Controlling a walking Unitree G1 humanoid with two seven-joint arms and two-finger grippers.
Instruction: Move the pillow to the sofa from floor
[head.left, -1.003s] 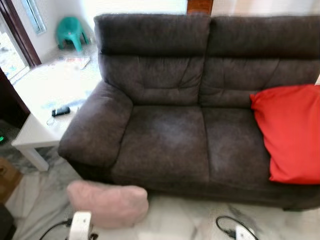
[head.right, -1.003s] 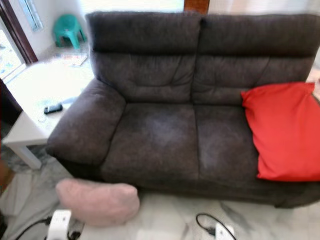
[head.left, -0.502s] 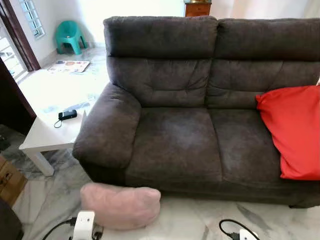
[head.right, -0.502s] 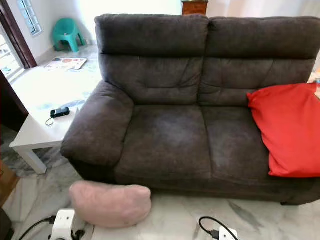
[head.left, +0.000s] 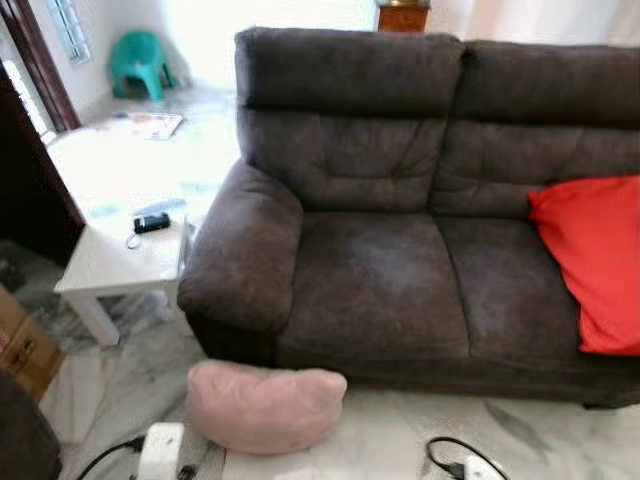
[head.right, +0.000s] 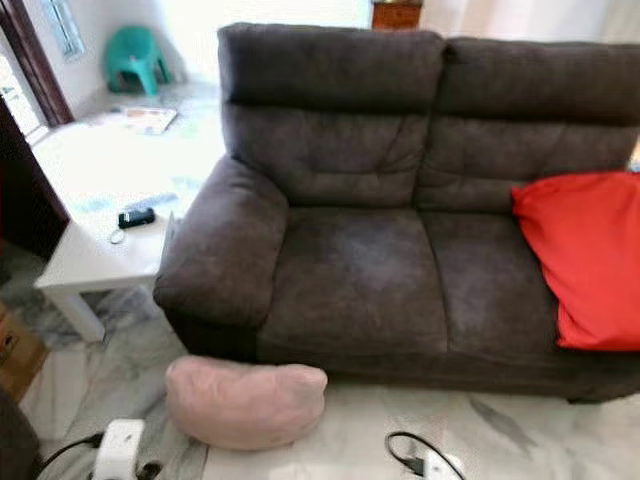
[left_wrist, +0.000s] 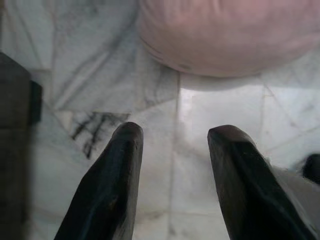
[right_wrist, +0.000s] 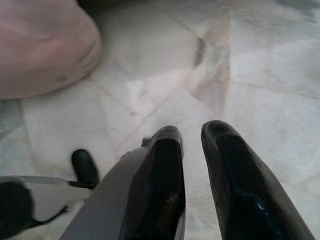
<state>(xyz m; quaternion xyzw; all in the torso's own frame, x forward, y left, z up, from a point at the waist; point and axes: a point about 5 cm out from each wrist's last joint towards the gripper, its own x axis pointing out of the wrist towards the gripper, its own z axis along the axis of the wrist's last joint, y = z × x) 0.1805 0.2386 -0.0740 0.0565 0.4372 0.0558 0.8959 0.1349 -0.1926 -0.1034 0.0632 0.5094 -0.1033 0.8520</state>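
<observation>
Nearest, the left gripper (left_wrist: 172, 135) hangs over the marble floor (head.left: 400, 445) with jaws wide, the right gripper (right_wrist: 192, 135) with jaws narrow, neither holding anything. The pink pillow (head.left: 262, 405) lies on the floor just before the dark grey sofa (head.left: 400, 270); a red cushion (head.left: 595, 260) sits far right.

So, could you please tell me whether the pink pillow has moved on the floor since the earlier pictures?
No. The pink pillow lies against the sofa front below its armrest, as before; the camera has shifted.
</observation>
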